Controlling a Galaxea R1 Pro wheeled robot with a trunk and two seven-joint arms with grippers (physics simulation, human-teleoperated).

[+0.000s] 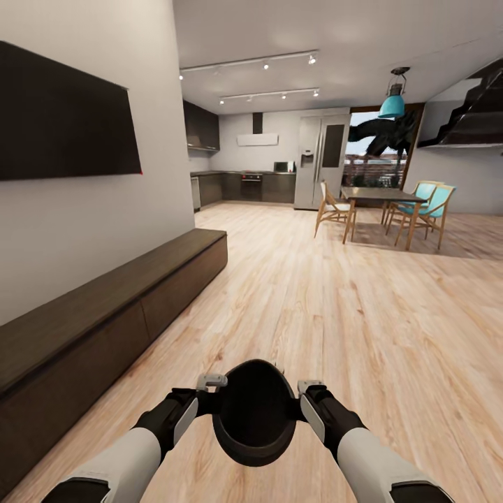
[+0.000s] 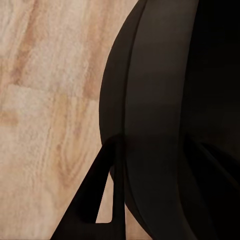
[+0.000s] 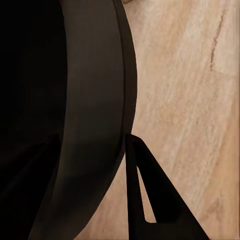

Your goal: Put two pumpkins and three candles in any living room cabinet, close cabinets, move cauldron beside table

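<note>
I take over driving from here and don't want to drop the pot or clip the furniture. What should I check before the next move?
1. Cauldron held between both arms, left gripper and right gripper at its rim: ok.
2. How firmly the jaws grip: cannot tell; the wrist views show a finger on either side of the rim.
3. Cauldron level: no, its mouth is tipped toward the robot.
4. Cabinet fronts flush, none pulled out: ok as far as visible.
5. Wooden floor ahead toward the dining table: ok, free.
6. Pumpkins and candles stowed: cannot tell.
</note>
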